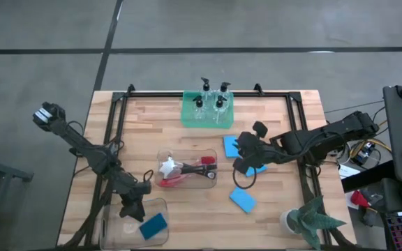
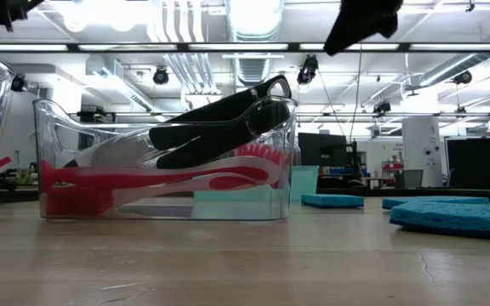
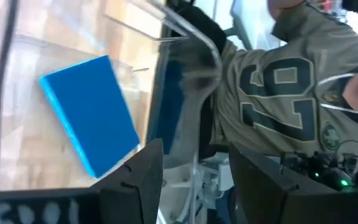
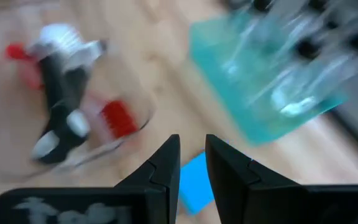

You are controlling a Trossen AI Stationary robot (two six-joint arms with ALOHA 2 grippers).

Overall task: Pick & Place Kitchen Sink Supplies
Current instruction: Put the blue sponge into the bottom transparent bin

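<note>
Four flat bright-blue rectangular sponges: one [image 1: 153, 226] lies inside the clear plastic bin [image 1: 110, 224] at the table's front-left corner; one [image 1: 243, 200] lies bare on the wooden table [image 1: 271, 125] right of centre toward the front; two more sit mid-right – one [image 1: 230, 146] just beside the right gripper, the other [image 1: 258, 168] partly under it.

Slim red, black and white-headed brushes [image 1: 187, 169] are piled in a second clear plastic bin [image 1: 165, 157] near the table's centre; in the low view black handles [image 2: 219, 117] lean over the bin's rim, red ones below.

Four small clear pump bottles with black tops [image 1: 211, 101] stand upright in the translucent green tray [image 1: 187, 115] at the middle of the back edge.

Right gripper [image 1: 246, 157] hovers over the mid-right sponges – wrist view shows its fingers [image 4: 166, 165] with a narrow gap, a blue sponge below, nothing held.

Left gripper [image 1: 132, 206] hangs over the front-left bin, just beside the sponge inside; fingers [image 3: 143, 171] apart, empty.

Small green potted plant [image 1: 309, 220] stands at the front-right corner. A person in a numbered jersey [image 3: 278, 93] shows beyond the table in the left wrist view.
</note>
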